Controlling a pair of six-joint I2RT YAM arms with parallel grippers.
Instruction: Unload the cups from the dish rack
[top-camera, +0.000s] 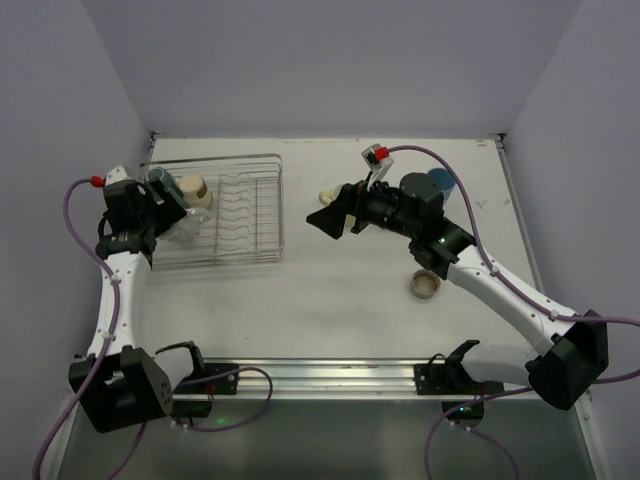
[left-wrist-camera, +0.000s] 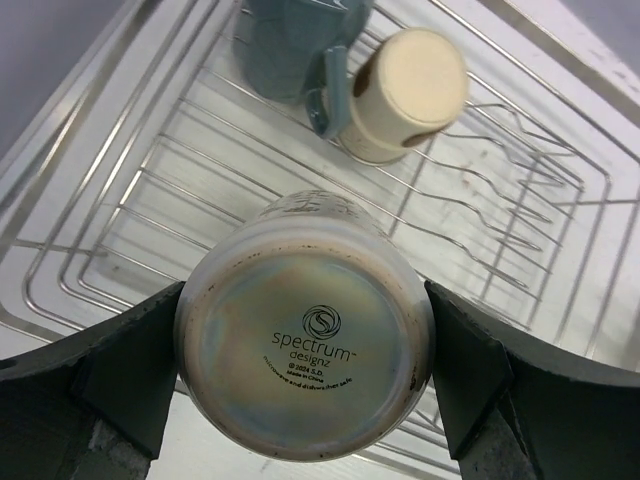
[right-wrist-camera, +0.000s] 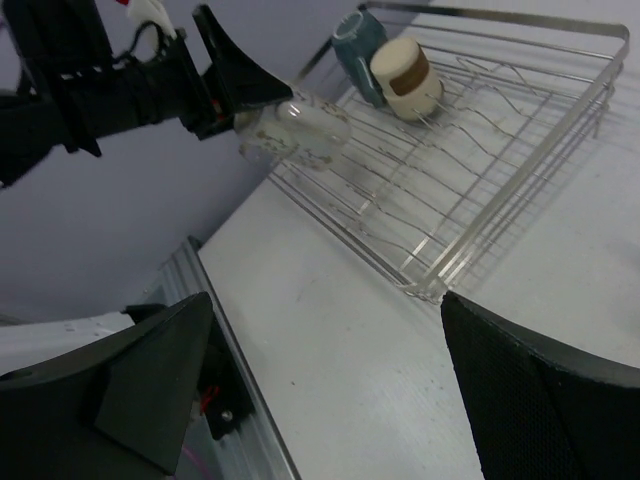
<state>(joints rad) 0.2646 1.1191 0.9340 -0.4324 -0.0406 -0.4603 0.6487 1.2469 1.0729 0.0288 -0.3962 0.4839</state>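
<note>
Step in hand: putting one cup in. The left hand (left-wrist-camera: 305, 325) was clamped on a pale cup (right-wrist-camera: 297, 130), fingers pressed on opposite sides of its wall, base facing the wrist camera. The cup was tipped on its side and off the wires, held over the left end of the dish rack (top-camera: 245, 210).

Judged next move: lower the cup past the rack rim, set it on its side in the rack, then let go. Risk is clipping the rim wire on the way in.

Two cups sat in the rack's far-left corner, touching: a blue cup (left-wrist-camera: 285, 45) and a cream cup (left-wrist-camera: 405, 90). So the task looked part done.

The right hand (top-camera: 328, 220) hung mid-worktop with its fingers wide apart, holding nothing and touching nothing. A tan cup (top-camera: 425, 285) stood on the worktop by that arm.
</note>
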